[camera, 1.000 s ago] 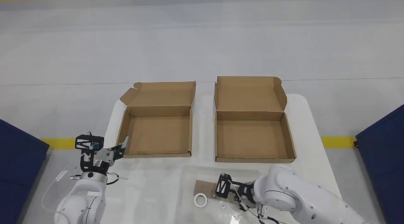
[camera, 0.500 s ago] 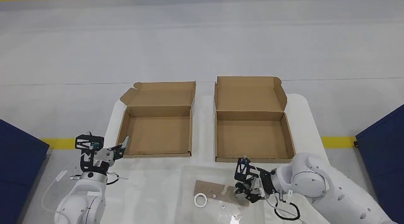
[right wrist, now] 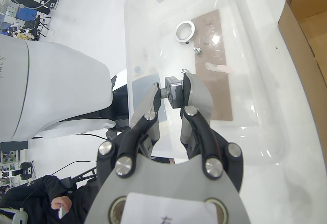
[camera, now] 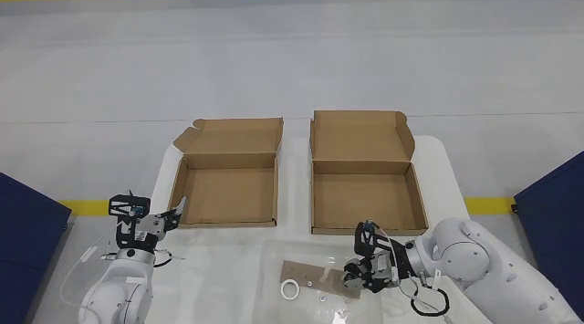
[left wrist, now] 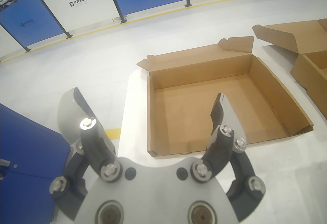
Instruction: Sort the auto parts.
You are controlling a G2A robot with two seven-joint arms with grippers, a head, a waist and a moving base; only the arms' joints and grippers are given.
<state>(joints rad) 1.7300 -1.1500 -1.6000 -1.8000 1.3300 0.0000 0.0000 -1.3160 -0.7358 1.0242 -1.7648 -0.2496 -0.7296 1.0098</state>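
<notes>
Between the fingers of the right pincer (right wrist: 170, 87) sits a small grey block (right wrist: 175, 93) with a stud on one side. The pincer is clenched on it and holds it above the clear tray (right wrist: 258, 87), not yet over either box. Just past its fingertips, down in the tray, lie a metal ring (right wrist: 185, 32) and a small screw (right wrist: 197, 50) at the edge of a brown sheet (right wrist: 214, 81). A second screw-like head shows right at one fingertip, though I cannot tell for sure what it is.

The sorting looks barely begun. Both cardboard boxes are bare inside: the left box (camera: 228, 194), close in front of the left pincer (left wrist: 148, 97), and the right box (camera: 365, 201), a short way ahead of the right pincer. The left pincer is released, fingers spread wide and holding nothing, above the bench (camera: 224, 256) near that box's corner.

By count there are two boxes, one tray, one block in hand, one ring, and one sure screw, perhaps two. The block awaits its box, and the tray's pieces are left to sort.
</notes>
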